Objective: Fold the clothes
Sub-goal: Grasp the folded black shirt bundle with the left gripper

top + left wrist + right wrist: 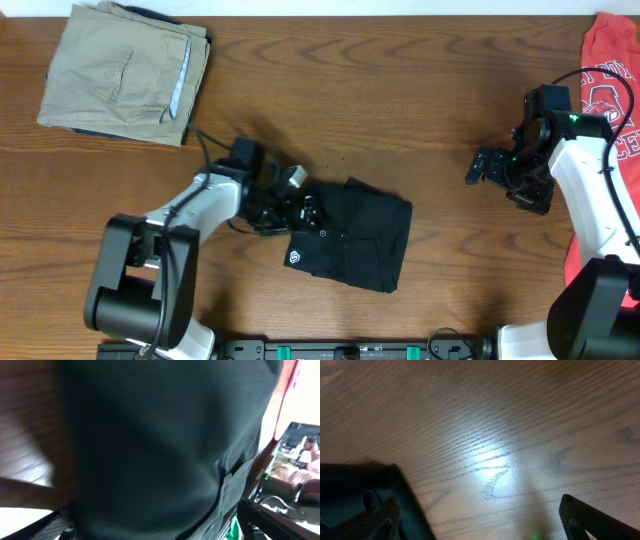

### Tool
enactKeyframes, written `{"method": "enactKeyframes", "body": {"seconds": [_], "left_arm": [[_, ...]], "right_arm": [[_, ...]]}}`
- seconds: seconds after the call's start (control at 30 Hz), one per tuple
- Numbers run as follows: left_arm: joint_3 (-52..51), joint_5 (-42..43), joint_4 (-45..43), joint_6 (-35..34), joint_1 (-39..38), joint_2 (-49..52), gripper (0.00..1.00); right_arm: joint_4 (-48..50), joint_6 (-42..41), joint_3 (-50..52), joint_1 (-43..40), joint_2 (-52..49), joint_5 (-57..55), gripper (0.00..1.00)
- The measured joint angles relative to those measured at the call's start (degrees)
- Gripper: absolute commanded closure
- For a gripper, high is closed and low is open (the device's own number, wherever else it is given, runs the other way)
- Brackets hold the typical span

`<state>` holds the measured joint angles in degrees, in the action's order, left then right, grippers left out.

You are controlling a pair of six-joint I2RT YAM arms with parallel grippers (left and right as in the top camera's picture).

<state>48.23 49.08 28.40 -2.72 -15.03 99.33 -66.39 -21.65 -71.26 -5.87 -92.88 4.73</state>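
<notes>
Overhead view, notes as things stand.

Wooden table [400, 120] carries three lots of clothing, set apart so that each can be worked alone. Tan trousers [125, 70] lie folded at the far left corner, well clear; they look like a finished piece parked out of the way. A red garment [610, 60] hangs along the right edge, unfolded, probably waiting its turn.

Black shorts lie at front centre, already down to a compact oblong, slightly askew, with their small white logo [297, 258] facing up near the left front corner. My guess is that the folding of this piece is nearly done.

Left gripper [303, 210] sits at the shorts' left edge with its jaws spread wide. The left wrist view is filled with dark cloth at very close range. Whether any fabric lies between the fingers, I cannot tell.

Right gripper [480, 165] hangs over bare wood to the right of the shorts, apart from them, with its jaws fully spread and nothing held. It seems parked clear so the left arm has room.
</notes>
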Motion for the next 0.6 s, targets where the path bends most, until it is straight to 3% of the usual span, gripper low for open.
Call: {"method": "enactKeyframes", "body": {"seconds": [0.07,0.2,0.43,0.6], "left_arm": [[-0.02,-2.1,-1.38,-2.27,-1.29,0.15,0.48],[-0.02,-5.97,-2.78,-6.12,-2.29,0.55,0.91],[2.51,-13.11,-1.18,-10.43,-2.73,0.55,0.94],[8.79,-24.7,-2.49,-10.51,-2.75,0.7,0.94]], "right_arm": [[0.0,0.0,0.0,0.0,0.0,-0.02,0.01],[-0.02,0.0,0.0,0.0,0.0,0.0,0.01],[0.0,0.0,0.0,0.0,0.0,-0.02,0.01],[-0.02,0.0,0.0,0.0,0.0,0.0,0.01]]}}
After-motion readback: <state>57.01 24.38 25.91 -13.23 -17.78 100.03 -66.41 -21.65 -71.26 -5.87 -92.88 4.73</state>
